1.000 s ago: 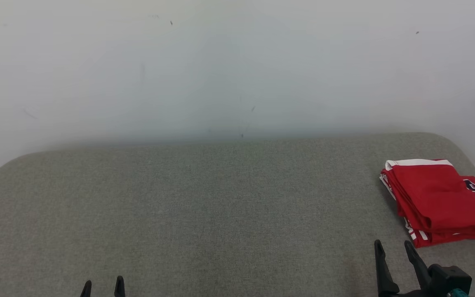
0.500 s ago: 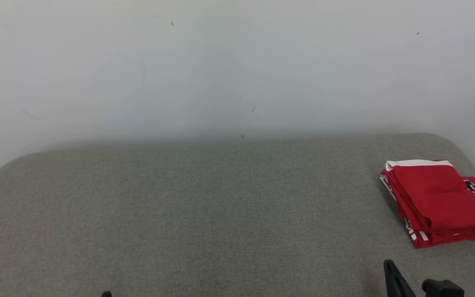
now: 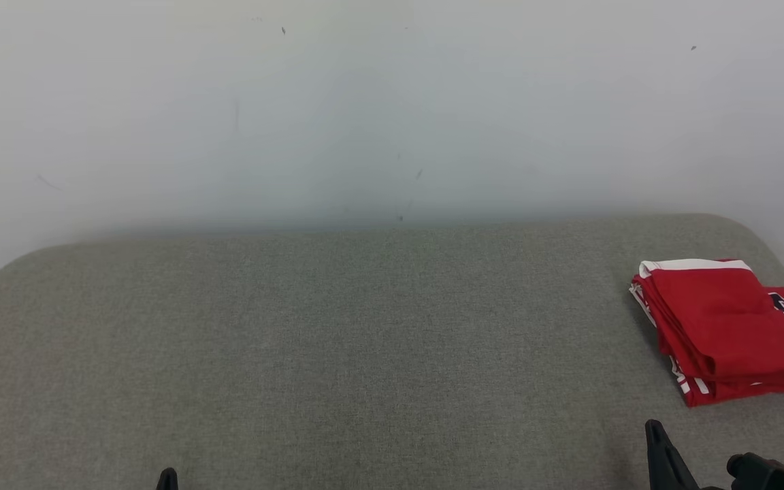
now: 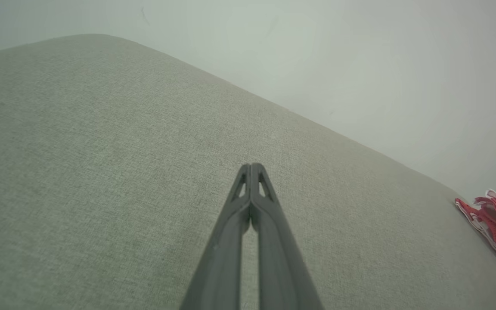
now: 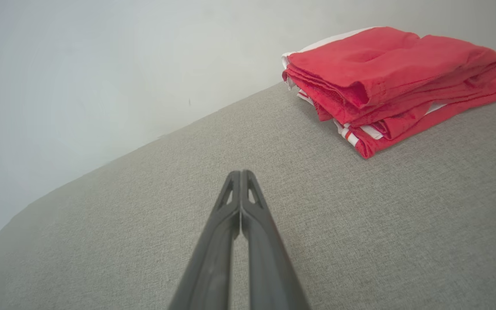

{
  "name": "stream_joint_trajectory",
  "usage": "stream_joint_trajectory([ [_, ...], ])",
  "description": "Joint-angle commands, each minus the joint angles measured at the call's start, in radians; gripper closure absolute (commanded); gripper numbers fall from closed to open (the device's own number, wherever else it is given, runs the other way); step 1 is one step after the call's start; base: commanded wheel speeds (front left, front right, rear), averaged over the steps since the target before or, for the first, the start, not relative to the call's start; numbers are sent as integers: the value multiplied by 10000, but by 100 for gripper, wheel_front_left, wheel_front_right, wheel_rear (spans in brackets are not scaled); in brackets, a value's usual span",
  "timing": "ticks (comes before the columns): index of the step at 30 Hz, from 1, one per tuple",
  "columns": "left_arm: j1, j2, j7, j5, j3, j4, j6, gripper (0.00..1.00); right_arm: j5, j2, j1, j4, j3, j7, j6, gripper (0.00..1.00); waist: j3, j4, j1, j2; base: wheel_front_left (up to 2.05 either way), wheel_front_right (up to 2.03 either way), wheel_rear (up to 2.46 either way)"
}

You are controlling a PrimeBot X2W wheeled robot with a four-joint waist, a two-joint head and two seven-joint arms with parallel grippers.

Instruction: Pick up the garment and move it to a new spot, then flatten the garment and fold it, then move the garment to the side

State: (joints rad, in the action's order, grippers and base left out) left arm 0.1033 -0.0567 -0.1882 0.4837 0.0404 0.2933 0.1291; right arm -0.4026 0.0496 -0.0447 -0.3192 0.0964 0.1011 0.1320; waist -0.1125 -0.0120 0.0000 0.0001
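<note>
The garment (image 3: 729, 330) is a red jersey with white trim and dark lettering, folded into a neat stack at the table's right side; the stack also shows as garment (image 5: 398, 82) and garment (image 4: 495, 228). My right gripper (image 3: 652, 430) sits at the bottom right, just in front of the stack and apart from it. In the right wrist view the right gripper (image 5: 240, 174) has its fingertips pressed together, holding nothing. My left gripper (image 3: 167, 475) peeks in at the bottom left. The left gripper (image 4: 251, 167) is likewise shut and empty over bare cloth.
A grey fabric-covered table (image 3: 337, 340) with rounded far corners spans the view. A plain white wall (image 3: 392, 109) stands right behind it. Wide bare surface lies between the two grippers and left of the stack.
Both grippers have gone from open to shut. Both have drawn back toward the bottom edge of the head view. The garment has stayed where it lies.
</note>
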Motion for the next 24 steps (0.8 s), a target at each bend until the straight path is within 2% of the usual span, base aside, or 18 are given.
stream_joint_trajectory([
  [1,-413,-11,142,620,45,-135,4,100,-691,15,267,243,46,-90,-3,100,30,4,0,-1,0,0,0],
  [24,-1131,11,1034,3780,115,-74,8,100,-4080,15,509,571,198,-633,-7,100,261,27,0,-1,0,0,0],
])
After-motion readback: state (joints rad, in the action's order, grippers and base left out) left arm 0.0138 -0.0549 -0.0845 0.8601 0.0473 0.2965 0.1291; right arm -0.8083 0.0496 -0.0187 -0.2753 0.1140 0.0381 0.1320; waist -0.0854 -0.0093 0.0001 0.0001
